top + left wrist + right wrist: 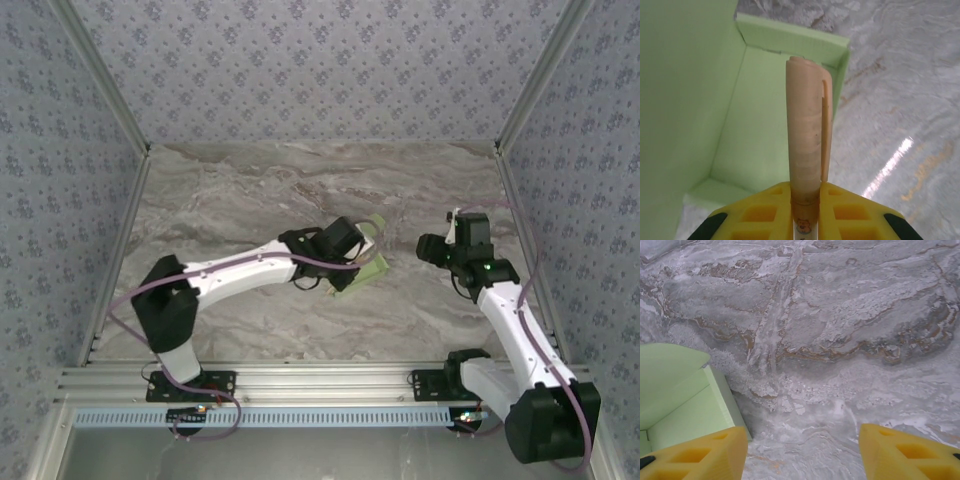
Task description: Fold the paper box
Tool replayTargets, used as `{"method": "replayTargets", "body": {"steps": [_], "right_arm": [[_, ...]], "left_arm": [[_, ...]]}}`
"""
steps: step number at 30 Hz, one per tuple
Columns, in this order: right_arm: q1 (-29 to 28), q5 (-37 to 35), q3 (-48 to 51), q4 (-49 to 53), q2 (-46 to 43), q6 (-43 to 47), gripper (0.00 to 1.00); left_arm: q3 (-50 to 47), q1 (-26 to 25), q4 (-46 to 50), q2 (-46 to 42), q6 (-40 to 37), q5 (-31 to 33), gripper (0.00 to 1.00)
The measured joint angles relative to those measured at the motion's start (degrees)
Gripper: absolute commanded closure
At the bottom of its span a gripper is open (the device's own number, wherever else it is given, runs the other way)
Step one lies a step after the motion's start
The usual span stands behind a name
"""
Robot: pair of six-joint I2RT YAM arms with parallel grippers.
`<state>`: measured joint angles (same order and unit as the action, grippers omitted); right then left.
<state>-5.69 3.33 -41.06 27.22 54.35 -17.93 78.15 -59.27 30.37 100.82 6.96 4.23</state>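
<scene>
The paper box (pixel 372 266) is pale green card, partly folded, lying mid-table with its walls standing up. In the left wrist view the paper box (pixel 755 135) shows an open inside, a tall wall on the left and a low far wall. My left gripper (pixel 806 192) is shut on a tan capped pen (pixel 807 125) that points over the box's inside toward the far wall. Seen from above, the left gripper (pixel 362 242) hangs over the box. My right gripper (pixel 802 445) is open and holds nothing, with a corner of the paper box (pixel 685 400) just beyond its left finger (pixel 705 455).
Marble-patterned table (pixel 260 190) with patterned walls at the back and both sides. The right gripper (pixel 430 248) hovers a short way right of the box. A metal rail (pixel 320 380) runs along the near edge.
</scene>
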Motion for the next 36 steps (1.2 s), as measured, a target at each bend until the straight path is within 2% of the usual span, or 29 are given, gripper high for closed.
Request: {"method": "replayTargets", "body": {"steps": [12, 21, 24, 28, 36], "right_arm": [[1.11, 2.08, 1.07, 1.36, -0.74, 0.70, 0.37], [1.11, 2.58, 1.90, 1.38, -1.01, 0.63, 0.37], [0.83, 2.71, 1.92, 1.36, -1.01, 0.61, 0.37], [-1.05, 3.19, 2.03, 0.15, 0.15, 0.09, 0.37], [-10.97, 2.45, 3.34, -6.62, 9.88, -1.09, 0.37]], "left_arm": [[12.37, -0.11, 3.50, 13.84, -7.32, 8.22, 0.83], [13.20, -0.11, 4.98, 15.67, -9.29, 9.29, 0.67], [13.20, -0.13, 5.01, 15.41, -9.31, 8.81, 0.64], [11.28, -0.11, 3.91, 11.82, -8.83, 6.10, 0.62], [-4.76, 1.49, -4.04, -9.64, -3.87, -6.38, 0.57]]}}
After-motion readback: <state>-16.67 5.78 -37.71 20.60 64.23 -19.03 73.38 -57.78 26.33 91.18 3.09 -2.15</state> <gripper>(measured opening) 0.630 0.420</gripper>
